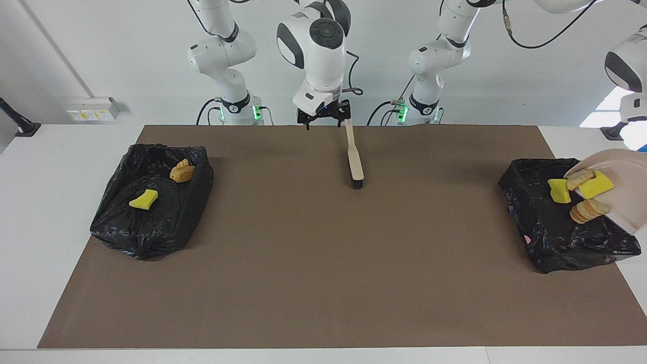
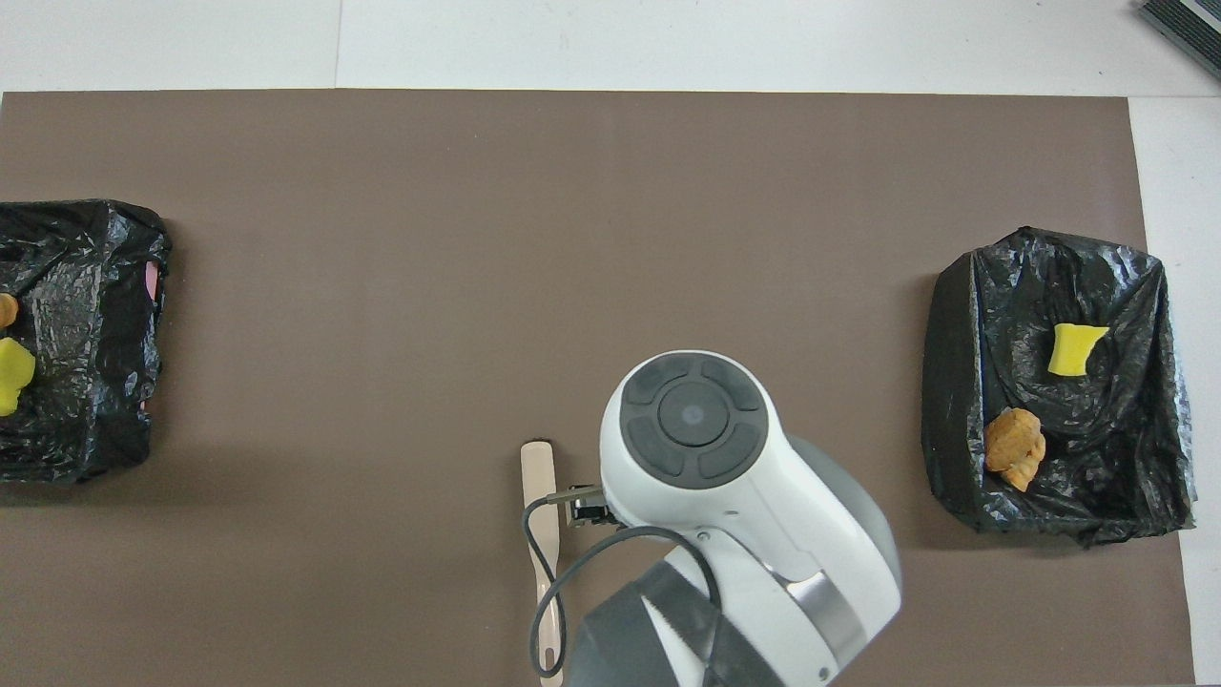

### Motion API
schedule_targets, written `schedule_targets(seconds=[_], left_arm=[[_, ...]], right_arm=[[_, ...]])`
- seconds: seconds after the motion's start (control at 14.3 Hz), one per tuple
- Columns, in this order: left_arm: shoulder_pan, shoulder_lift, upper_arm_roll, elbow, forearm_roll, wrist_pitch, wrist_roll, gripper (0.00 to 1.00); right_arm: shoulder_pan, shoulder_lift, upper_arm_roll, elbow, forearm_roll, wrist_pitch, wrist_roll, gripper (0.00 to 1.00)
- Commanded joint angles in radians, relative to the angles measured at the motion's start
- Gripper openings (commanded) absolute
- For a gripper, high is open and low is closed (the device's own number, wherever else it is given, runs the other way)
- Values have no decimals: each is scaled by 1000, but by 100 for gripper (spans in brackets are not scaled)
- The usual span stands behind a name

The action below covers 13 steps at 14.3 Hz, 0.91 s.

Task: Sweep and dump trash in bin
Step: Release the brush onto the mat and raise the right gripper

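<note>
Trash pcs, bright yellow foam chunks (image 1: 559, 191) + tan bread-like lumps (image 1: 589, 210), sliding off my tilted beige plastic dustpan (image 1: 627, 194) over the black-bagged bin (image 1: 561, 227) at my left arm's end of the desk. Left gripper is out of frame, clamped tight, presumably on the pan handle. Right gripper (image 1: 324, 117) hangs wide, empty, just beside the wooden brush (image 1: 355, 156) lying on the brown mat (image 1: 323, 263). Risk: pan lip sits near the bin's outer edge, so lumps could bounce off crinkled plastic onto the desk; tilting too fast makes that worse.

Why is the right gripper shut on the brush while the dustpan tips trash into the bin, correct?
No: facing view shows the right gripper open above the mat, the brush lying free. The dustpan does tip trash into the bin.
</note>
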Motion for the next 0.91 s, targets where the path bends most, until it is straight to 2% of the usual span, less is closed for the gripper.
schedule_targets(seconds=[0.0, 0.14, 0.35, 0.84], left_arm=[[-51, 44, 13, 78, 67, -40, 10, 0], [-53, 62, 13, 128, 79, -55, 12, 0], [-68, 62, 16, 149, 81, -68, 12, 0], [-95, 61, 14, 211, 121, -138, 21, 0]], right_arm=[[-82, -16, 10, 23, -21, -18, -109, 100], [-148, -27, 10, 35, -23, -18, -216, 100], [-234, -39, 7, 39, -44, -18, -276, 100], [-412, -44, -7, 85, -149, -27, -566, 100]])
